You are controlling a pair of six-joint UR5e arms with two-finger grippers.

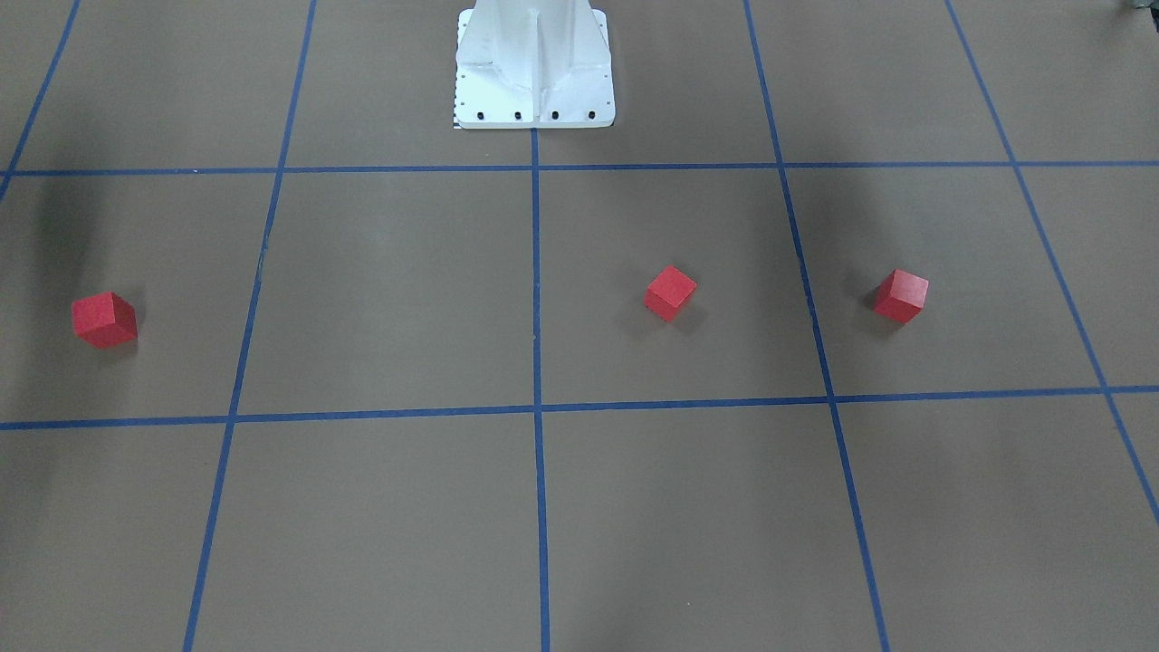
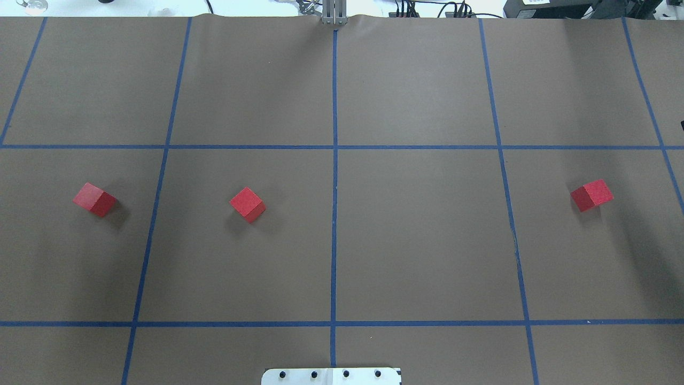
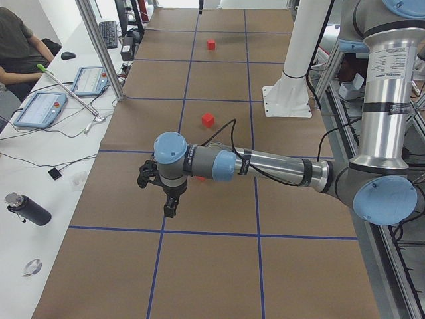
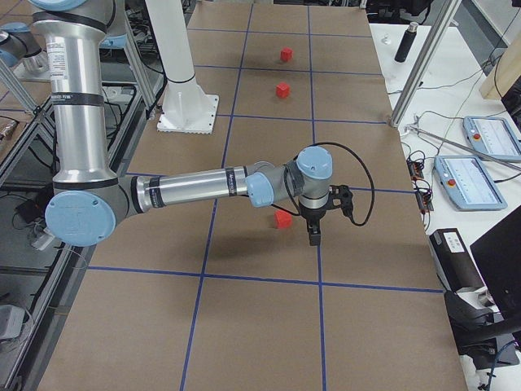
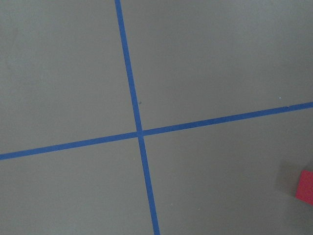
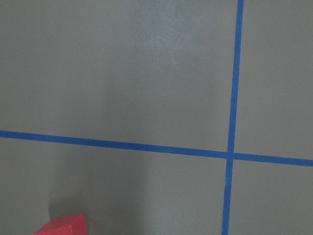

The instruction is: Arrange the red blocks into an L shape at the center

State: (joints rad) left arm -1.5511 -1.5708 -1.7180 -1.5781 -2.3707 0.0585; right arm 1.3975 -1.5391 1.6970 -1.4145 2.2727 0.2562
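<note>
Along the middle row, red blocks (image 2: 94, 199) (image 2: 247, 204) (image 2: 591, 195) sit apart, skewed to gridlines (image 2: 335, 240); left gripper (image 3: 170, 207) and right gripper (image 4: 313, 235): cannot tell.

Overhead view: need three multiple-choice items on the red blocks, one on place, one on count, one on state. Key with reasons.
1. Overhead view: how do the red blocks split across the centre tape line?
A. two on the robot's left, one on its right
B. one left, two right
C. all three right
2. How many red blocks are there?
A. two
B. three
C. four
3. What state are they in?
A. joined in an L
B. two touching
C. all apart
Key: 1 A, two lie left of the line, one right. 2 B, three cubes show. 3 C, wide gaps separate all of them.
</note>
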